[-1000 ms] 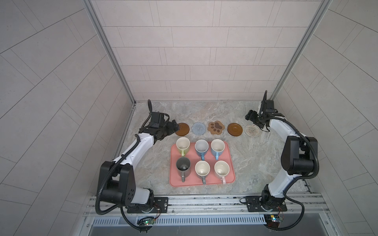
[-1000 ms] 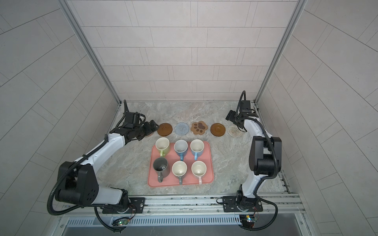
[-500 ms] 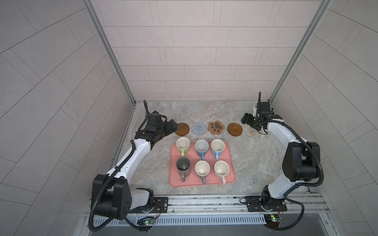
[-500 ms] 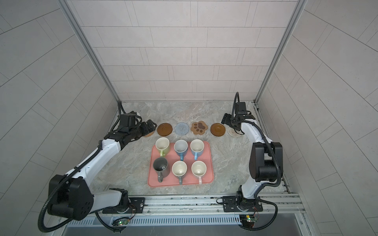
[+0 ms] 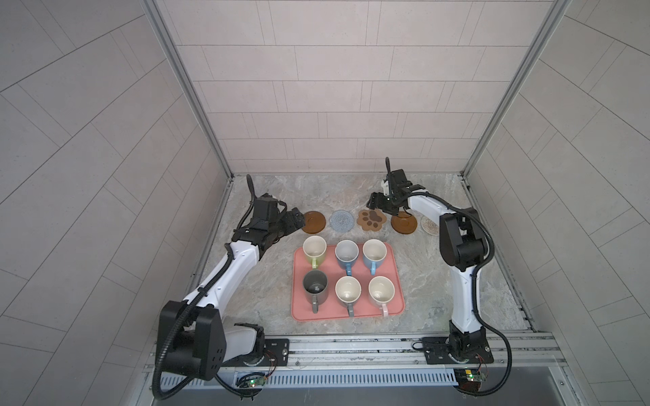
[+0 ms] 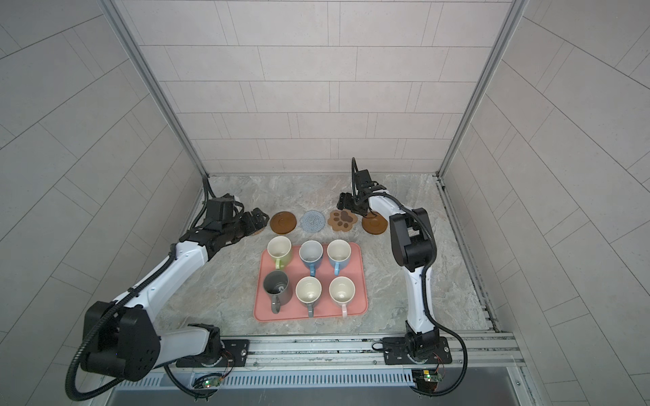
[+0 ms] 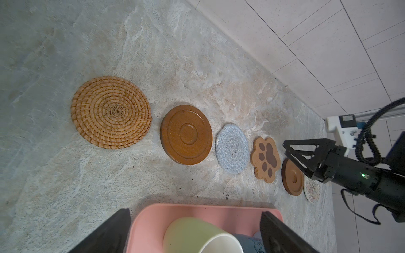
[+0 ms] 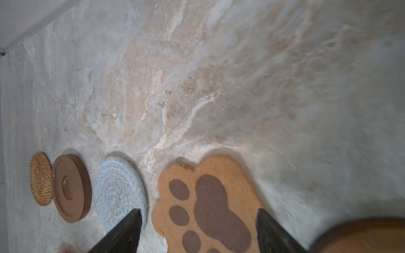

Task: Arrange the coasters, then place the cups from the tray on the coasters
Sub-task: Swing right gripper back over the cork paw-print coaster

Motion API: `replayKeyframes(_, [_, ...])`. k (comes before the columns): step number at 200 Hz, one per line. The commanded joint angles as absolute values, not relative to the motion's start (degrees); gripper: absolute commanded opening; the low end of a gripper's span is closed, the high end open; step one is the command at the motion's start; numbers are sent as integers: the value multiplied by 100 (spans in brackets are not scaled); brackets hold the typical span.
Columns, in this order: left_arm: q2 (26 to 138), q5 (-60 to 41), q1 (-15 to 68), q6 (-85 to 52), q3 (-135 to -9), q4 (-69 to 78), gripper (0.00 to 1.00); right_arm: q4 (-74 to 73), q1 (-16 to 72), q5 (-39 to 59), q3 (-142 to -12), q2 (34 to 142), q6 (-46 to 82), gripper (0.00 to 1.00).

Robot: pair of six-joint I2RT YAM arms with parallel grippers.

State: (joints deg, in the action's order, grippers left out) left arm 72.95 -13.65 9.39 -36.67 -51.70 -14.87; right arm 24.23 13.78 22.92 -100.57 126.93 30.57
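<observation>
Gaping empty in a top view, the left pincer [image 5: 296, 219] has the green cup [image 5: 314, 249] at 5 o'clock, handle toward 6.

Right fingers [image 8: 122, 234] moved left toward paw coaster [image 8: 208, 203].

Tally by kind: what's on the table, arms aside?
coasters: 6
cups: 6
tray: 1
Total: 13
</observation>
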Motion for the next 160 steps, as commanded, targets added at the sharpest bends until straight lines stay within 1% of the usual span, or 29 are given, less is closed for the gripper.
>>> replayKeyframes(1, [7213, -1227, 922, -3753, -5167, -1546, 100, 2365, 1507, 2517, -10688, 13009, 3281, 84])
replayKeyframes(34, [7217, -1212, 914, -3779, -5160, -1573, 100, 2304, 1564, 2573, -11289, 13547, 3531, 83])
replayKeyframes(81, [7242, -1206, 914, -3832, -5168, -1542, 100, 2435, 1661, 2575, -11608, 13915, 3639, 83])
replayKeyframes(160, [7165, -1221, 915, -3812, -5146, -1557, 100, 2915, 1806, 2406, -11338, 13691, 3263, 83])
